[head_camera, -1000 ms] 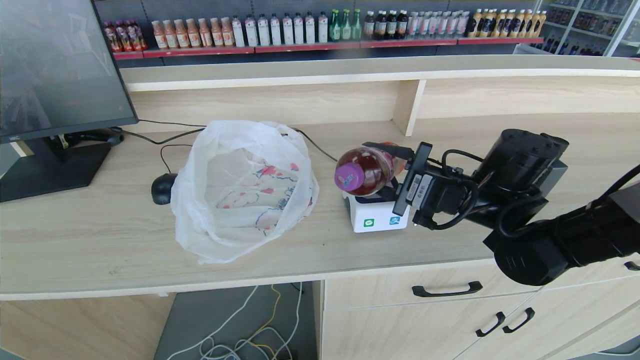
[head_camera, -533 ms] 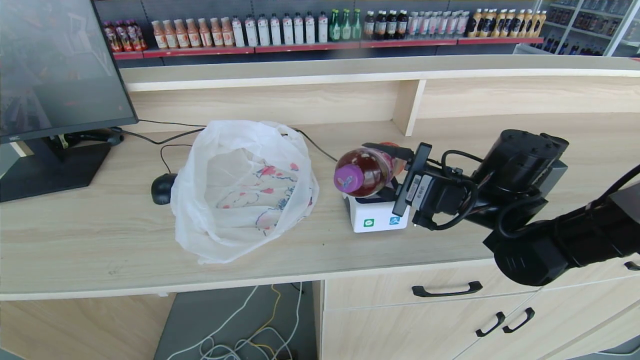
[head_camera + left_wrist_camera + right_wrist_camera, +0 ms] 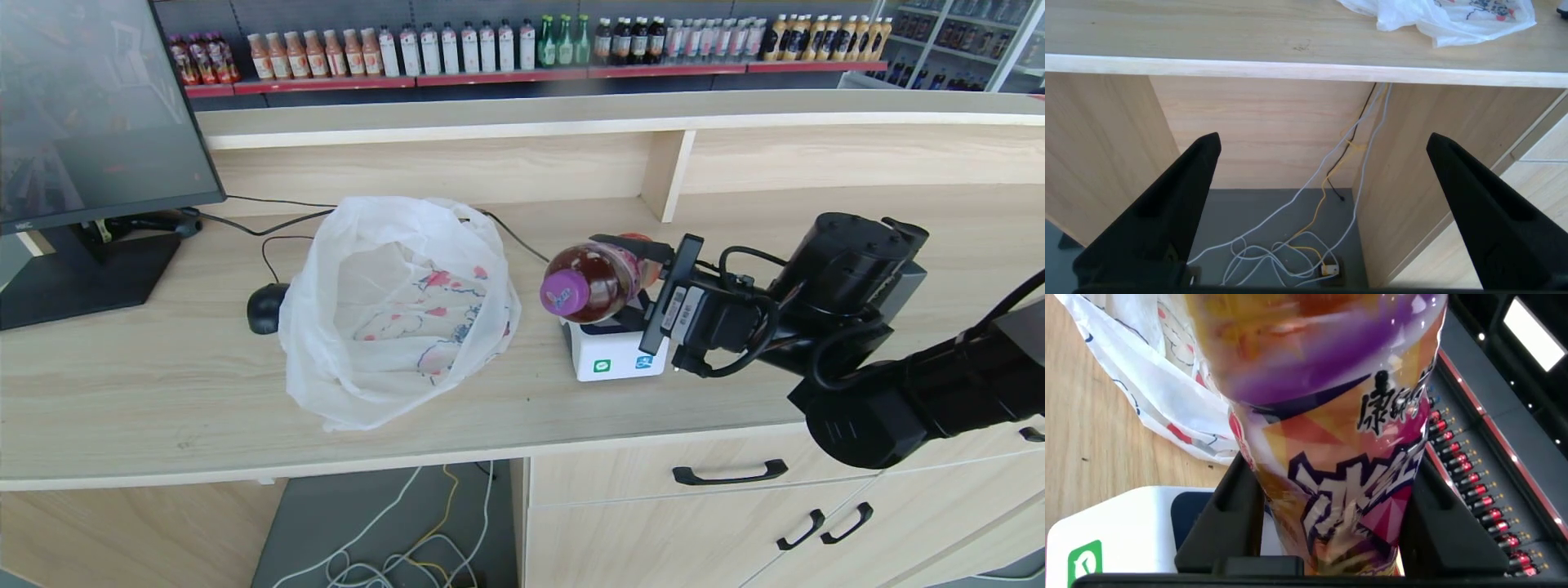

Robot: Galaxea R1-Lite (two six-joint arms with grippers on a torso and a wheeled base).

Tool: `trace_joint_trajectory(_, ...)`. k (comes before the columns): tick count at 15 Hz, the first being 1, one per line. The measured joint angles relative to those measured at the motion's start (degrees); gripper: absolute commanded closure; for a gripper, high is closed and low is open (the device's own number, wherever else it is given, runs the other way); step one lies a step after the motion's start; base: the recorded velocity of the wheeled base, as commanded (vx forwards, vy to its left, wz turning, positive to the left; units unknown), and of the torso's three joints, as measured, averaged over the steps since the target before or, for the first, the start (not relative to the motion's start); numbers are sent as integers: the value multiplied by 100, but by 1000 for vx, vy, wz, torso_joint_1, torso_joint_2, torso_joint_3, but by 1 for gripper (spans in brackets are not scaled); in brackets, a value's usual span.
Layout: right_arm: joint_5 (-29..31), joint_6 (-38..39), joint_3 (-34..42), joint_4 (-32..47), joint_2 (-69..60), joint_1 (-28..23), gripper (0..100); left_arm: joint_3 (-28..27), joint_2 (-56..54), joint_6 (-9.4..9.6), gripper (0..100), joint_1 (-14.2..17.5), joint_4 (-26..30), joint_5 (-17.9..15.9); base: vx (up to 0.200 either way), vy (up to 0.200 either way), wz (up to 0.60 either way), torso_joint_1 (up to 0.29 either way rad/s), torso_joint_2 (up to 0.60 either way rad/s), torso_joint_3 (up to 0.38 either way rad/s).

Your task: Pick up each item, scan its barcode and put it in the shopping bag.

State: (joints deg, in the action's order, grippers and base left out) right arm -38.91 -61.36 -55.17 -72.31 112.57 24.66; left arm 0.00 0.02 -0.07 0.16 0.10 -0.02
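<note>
You hold the drink bottle point(image 3: 592, 279) pinched sideways in the right gripper point(image 3: 630, 276) over the white scanner point(image 3: 612, 359) at centre frame, likely to show its barcode; the left gripper point(image 3: 1323, 143) hangs spread.

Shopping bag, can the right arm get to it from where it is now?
Probably yes. The right hand holds the purple-capped drink bottle above the scanner, just beside the shopping bag, whose mouth gapes upward, with nothing standing between them.

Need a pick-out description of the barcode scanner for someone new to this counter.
On the wooden counter, look right of the crumpled white shopping bag. The scanner is the small white box directly under the purple-capped bottle that the right gripper holds on its side. Unlike the soft bag, it is boxy, with a green and a blue square on its front.
</note>
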Motion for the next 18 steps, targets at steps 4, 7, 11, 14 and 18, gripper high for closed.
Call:
trace_joint_trajectory(4, 22, 43, -6, 0, -5, 0, 100, 0, 0, 0, 0, 0, 0, 2, 0, 0, 0, 0, 0, 0)
trace_joint_trajectory(7, 156, 416, -17, -88, -35, -5, 100, 0, 0, 0, 0, 0, 0, 0, 0, 0, 0, 0, 0, 0)
trace_joint_trajectory(11, 941, 1253, -28, -319, -227, 4, 100, 0, 0, 0, 0, 0, 0, 2, 0, 0, 0, 0, 0, 0)
trace_joint_trajectory(14, 1638, 2205, -28, -862, -347, 89, 100, 0, 0, 0, 0, 0, 0, 0, 0, 0, 0, 0, 0, 0)
trace_joint_trajectory(18, 2005, 3117, 165, -1324, -491, 260, 100, 0, 0, 108, 0, -2, 0, -2, 0, 0, 0, 0, 0, 0)
